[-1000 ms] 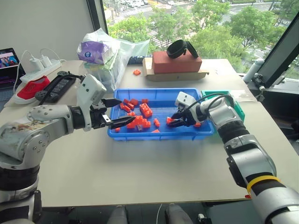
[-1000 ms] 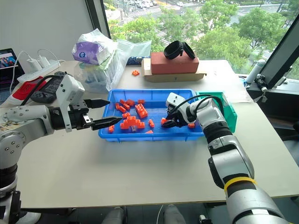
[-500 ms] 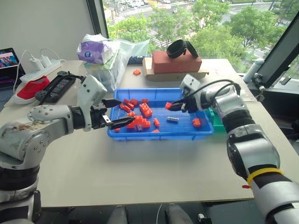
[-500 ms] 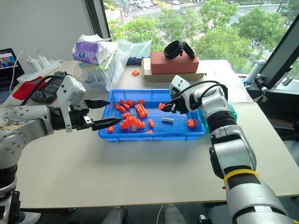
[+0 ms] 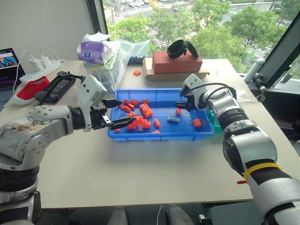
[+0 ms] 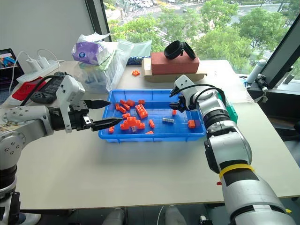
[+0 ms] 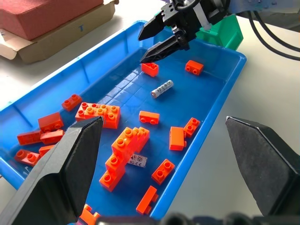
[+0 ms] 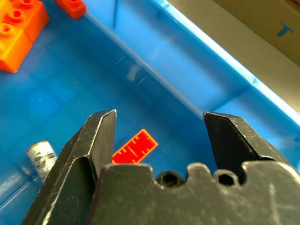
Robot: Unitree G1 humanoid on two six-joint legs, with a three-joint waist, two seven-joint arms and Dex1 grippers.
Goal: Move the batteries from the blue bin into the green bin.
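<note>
Currently: battery lies flat in blue bin, among orange bricks | right hand hovers open and empty above a small brick | left hand open at bin's left end | green bin beside bin's right end, on bench

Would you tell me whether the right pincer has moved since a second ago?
Yes. The right pincer rose from the blue bin's near side towards its far rim.

Red box sitting on cardboard, black strap lying on top; plastic bag standing near.
</note>
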